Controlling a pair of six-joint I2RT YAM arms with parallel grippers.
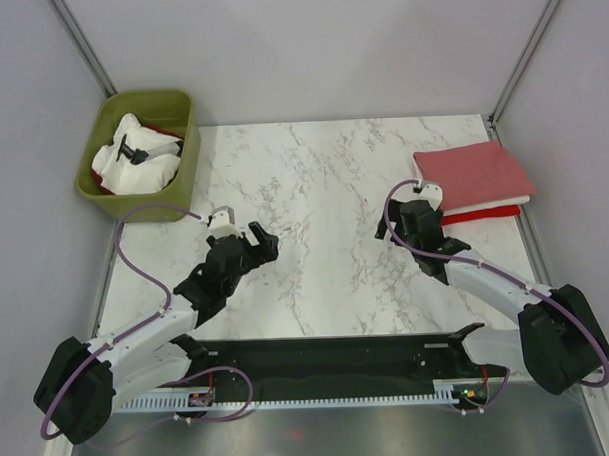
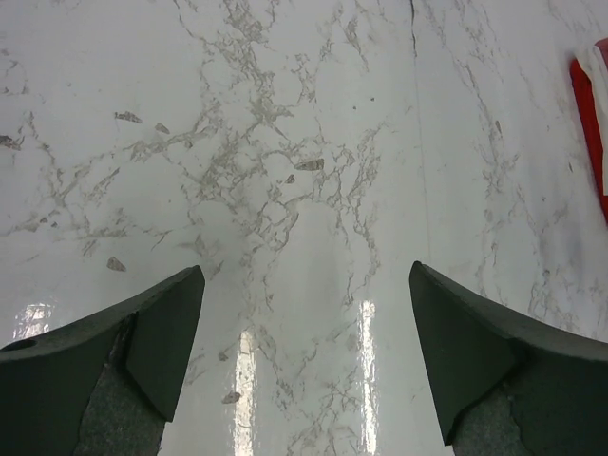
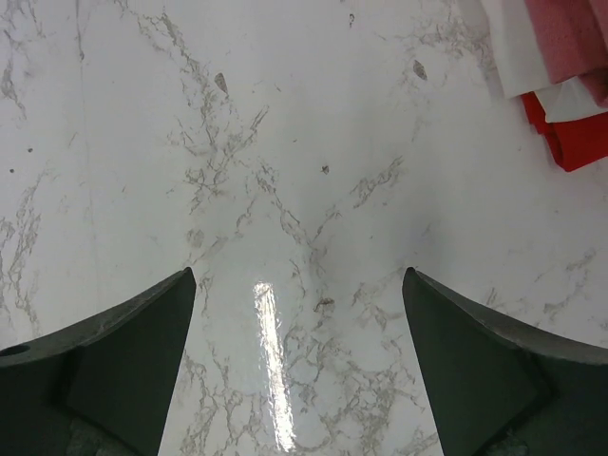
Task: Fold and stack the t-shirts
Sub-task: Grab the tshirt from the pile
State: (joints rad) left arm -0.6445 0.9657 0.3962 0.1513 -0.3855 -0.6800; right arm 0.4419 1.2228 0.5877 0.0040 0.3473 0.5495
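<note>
Both grippers hang wide open over the marble, holding nothing.

The left gripper (image 2: 306,275) has its jaws spread far apart with only table (image 2: 285,142) between them. Ahead and far to their right is a red edge (image 2: 591,123) of cloth, cut off by the frame. The right gripper (image 3: 299,275) is spread just as wide. Up and to the right of its jaws shows a corner of the stack (image 3: 570,38), pink on white on red, mostly out of frame. From above, its fingertips are hard to pick out against its dark body, with the folded stack just beyond. Well beyond the left jaws, off to their left, a crumpled white shirt (image 1: 132,164) fills the tub (image 1: 170,108) and hides most of a red scrap (image 1: 162,129).
</note>
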